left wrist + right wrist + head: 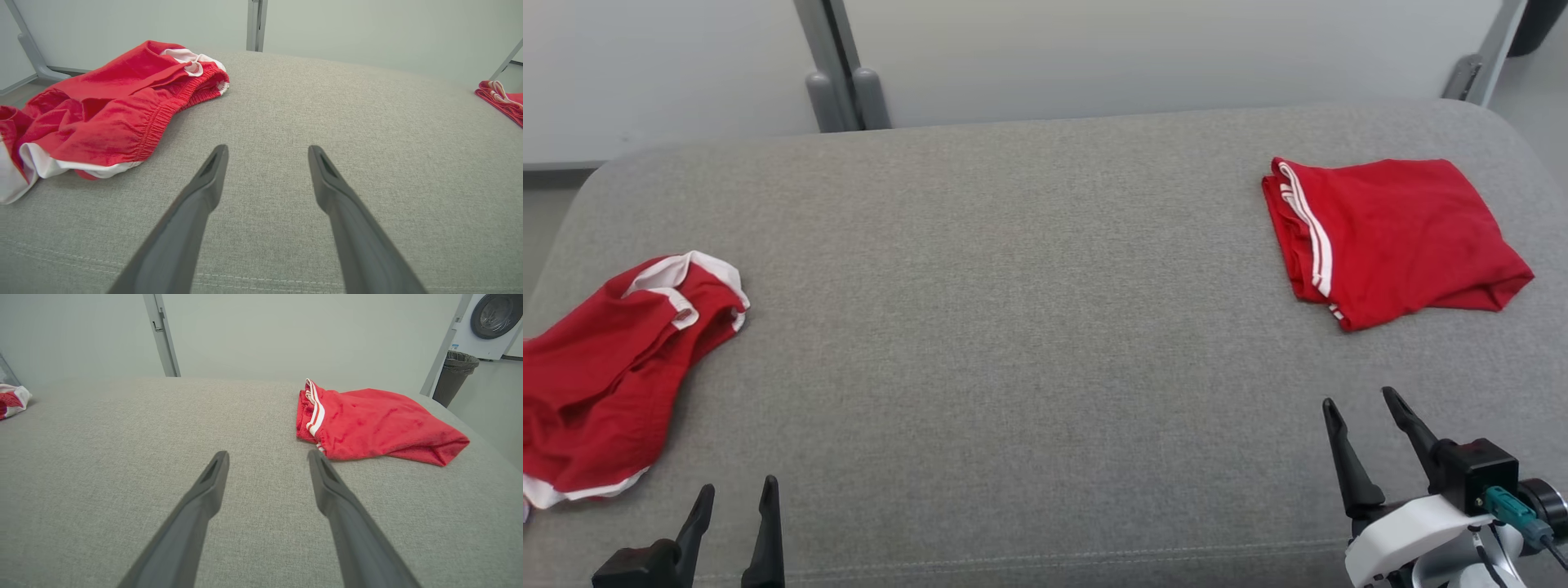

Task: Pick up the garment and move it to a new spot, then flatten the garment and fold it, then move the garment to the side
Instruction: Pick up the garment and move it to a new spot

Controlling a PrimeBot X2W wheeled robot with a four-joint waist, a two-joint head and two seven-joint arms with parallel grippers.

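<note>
A crumpled red garment (600, 376) with white trim lies at the left edge of the grey padded table (1013, 327); the left wrist view has the garment (102, 114) at upper left. A second red garment (1396, 237), folded, with white side stripes, rests at the far right, and the right wrist view has it (376, 424) just beyond the fingers. My left gripper (737, 490) stands open near the front edge, right of the crumpled garment, holding nothing. Near the front right, my right gripper (1360, 400) is open and empty, short of the folded garment.
Grey metal posts (841, 73) and a pale wall stand behind the table. A dark bin (453, 375) and a white washing machine (490, 322) are off to the far right on the floor. The table's middle is bare grey fabric.
</note>
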